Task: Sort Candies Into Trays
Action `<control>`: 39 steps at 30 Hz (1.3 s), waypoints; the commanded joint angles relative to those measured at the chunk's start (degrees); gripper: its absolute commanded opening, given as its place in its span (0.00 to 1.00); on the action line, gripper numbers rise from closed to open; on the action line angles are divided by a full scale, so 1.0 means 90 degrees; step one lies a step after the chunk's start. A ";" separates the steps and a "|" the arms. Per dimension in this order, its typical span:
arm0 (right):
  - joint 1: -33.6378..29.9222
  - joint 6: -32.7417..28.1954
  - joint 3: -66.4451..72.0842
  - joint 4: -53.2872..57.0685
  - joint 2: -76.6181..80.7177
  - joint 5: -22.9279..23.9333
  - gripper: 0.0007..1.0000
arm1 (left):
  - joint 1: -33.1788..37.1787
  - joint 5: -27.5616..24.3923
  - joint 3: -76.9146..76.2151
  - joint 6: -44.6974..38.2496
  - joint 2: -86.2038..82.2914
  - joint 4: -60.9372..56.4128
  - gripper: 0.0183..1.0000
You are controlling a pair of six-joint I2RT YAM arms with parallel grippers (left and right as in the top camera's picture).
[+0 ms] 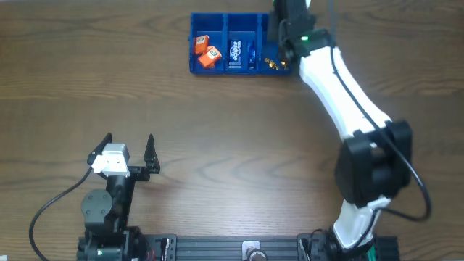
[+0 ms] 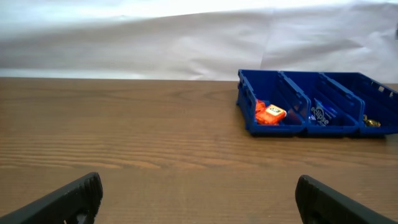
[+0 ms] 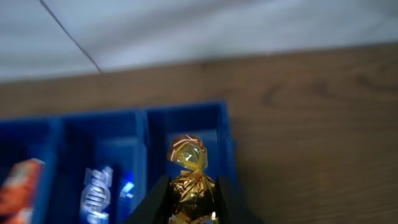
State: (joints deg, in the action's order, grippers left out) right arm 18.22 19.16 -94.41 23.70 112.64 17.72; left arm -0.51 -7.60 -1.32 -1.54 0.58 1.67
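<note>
A blue tray point(image 1: 193, 40) with three compartments stands at the table's far side. Orange candies point(image 1: 206, 52) lie in its left compartment, two blue-wrapped candies point(image 1: 235, 52) in the middle one, and gold candies point(image 1: 274, 65) in the right one. My right gripper point(image 3: 193, 190) is shut on a gold foil candy point(image 3: 188, 163) and hangs above the right compartment of the tray point(image 3: 186, 112). My left gripper point(image 1: 129, 138) stands open with nothing between its fingers, low at the near left, far from the tray point(image 2: 273, 129).
The wooden table between the left gripper and the tray is bare. A white cloth wall rises behind the tray. The right arm point(image 1: 341, 94) stretches from the near right edge up to the tray.
</note>
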 commanded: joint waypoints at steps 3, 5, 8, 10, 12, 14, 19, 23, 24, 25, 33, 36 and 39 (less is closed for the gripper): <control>0.0005 -0.0141 -0.0022 -0.0129 0.0352 0.0073 0.05 | 0.0024 -0.0138 0.0117 -0.0019 -0.0036 0.0226 1.00; 0.0005 -0.0141 -0.0022 -0.0131 0.0372 0.0073 0.07 | 0.0024 -0.0138 0.0117 -0.0019 -0.0036 0.0223 1.00; 0.0005 -0.0141 -0.0022 -0.0175 0.0374 0.0070 0.12 | 0.0024 -0.0138 0.0117 -0.0019 -0.0036 0.0226 1.00; 0.0010 -0.0143 -0.0022 -0.0180 0.0374 0.0070 0.16 | 0.0024 -0.0138 0.0117 -0.0019 -0.0036 0.0226 1.00; 0.0017 -0.0141 -0.0022 -0.0177 0.0374 0.0068 0.19 | 0.0024 -0.0138 0.0117 -0.0019 -0.0036 0.0226 1.00; 0.0039 -0.0143 -0.0022 -0.0187 0.0374 0.0073 0.22 | 0.0024 -0.0138 0.0117 -0.0019 -0.0036 0.0223 1.00; 0.0117 -0.0202 -0.0022 -0.0226 0.0374 0.0075 0.31 | 0.0024 -0.0138 0.0117 -0.0019 -0.0036 0.0223 1.00; 0.0168 -0.0325 -0.0022 -0.0255 0.0374 0.0073 0.80 | 0.0024 -0.0138 0.0117 -0.0019 -0.0036 0.0226 1.00; 0.0177 -0.0357 -0.0022 -0.0255 0.0374 0.0073 0.92 | 0.0024 -0.0138 0.0117 -0.0019 -0.0036 0.0226 1.00; 0.0180 -0.0355 -0.0022 -0.0250 0.0374 0.0075 1.00 | 0.0024 -0.0138 0.0117 -0.0019 -0.0036 0.0226 1.00; 0.0189 -0.0522 -0.0022 -0.0131 0.0134 0.0126 1.00 | 0.0024 -0.0138 0.0117 -0.0019 -0.0036 0.0226 1.00; 0.0180 -0.0814 -0.0017 0.0104 -0.0338 0.0282 1.00 | 0.0024 -0.0138 0.0117 -0.0019 -0.0036 0.0226 1.00; 0.0117 -0.1025 0.0002 0.0296 -0.0862 0.0695 1.00 | 0.0024 -0.0138 0.0117 -0.0019 -0.0036 0.0223 1.00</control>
State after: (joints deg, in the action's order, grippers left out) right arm 19.88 13.72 -94.11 25.41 113.16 18.85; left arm -0.51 -7.60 -1.32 -1.52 0.60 1.67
